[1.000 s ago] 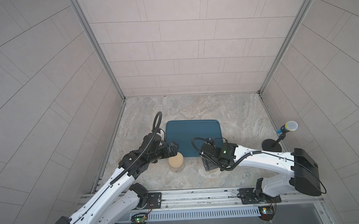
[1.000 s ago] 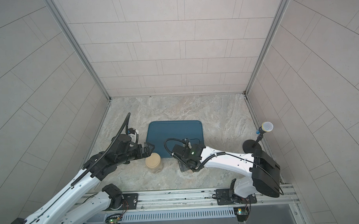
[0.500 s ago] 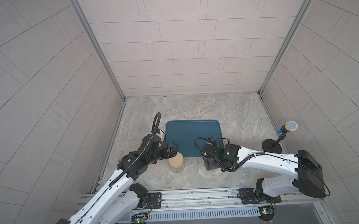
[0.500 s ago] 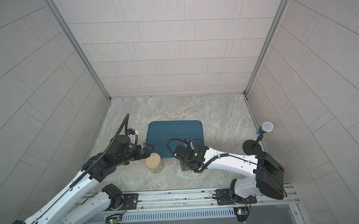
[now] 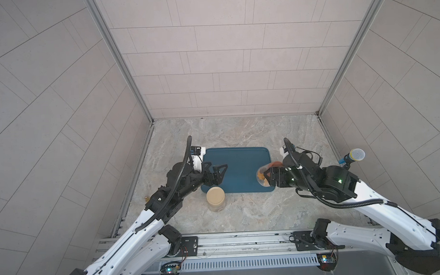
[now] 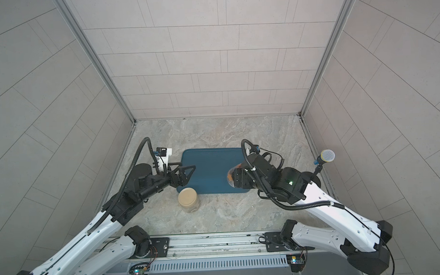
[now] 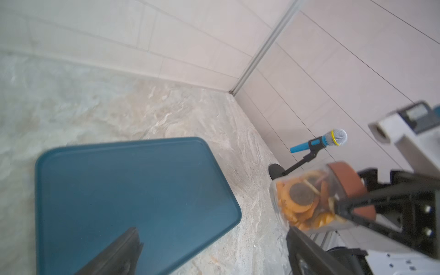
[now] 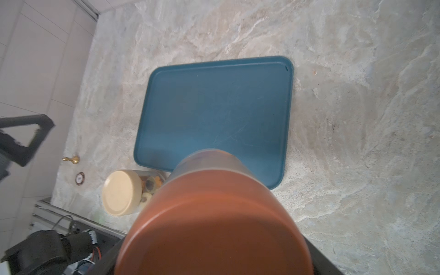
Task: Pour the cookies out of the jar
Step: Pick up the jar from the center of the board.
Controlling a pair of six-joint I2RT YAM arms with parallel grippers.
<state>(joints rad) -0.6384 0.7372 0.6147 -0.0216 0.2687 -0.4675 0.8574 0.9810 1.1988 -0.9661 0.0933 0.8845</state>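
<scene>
Obs: right hand [image 5: 268, 178] is gripping the lidded jar [image 5: 261, 175] of cookies [image 7: 297, 202] above the right edge of the tray [image 5: 237, 167]; left hand [image 5: 216, 168] is hovering released. Probably the lid [image 8: 214, 226] is needing removal first, jar kept level

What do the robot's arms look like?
The left arm and right arm are white with black joints. Ribbed black cables loop along them. The left tool and right tool are black with hollow triangle fingers. Green lights glow on the right arm.
</scene>
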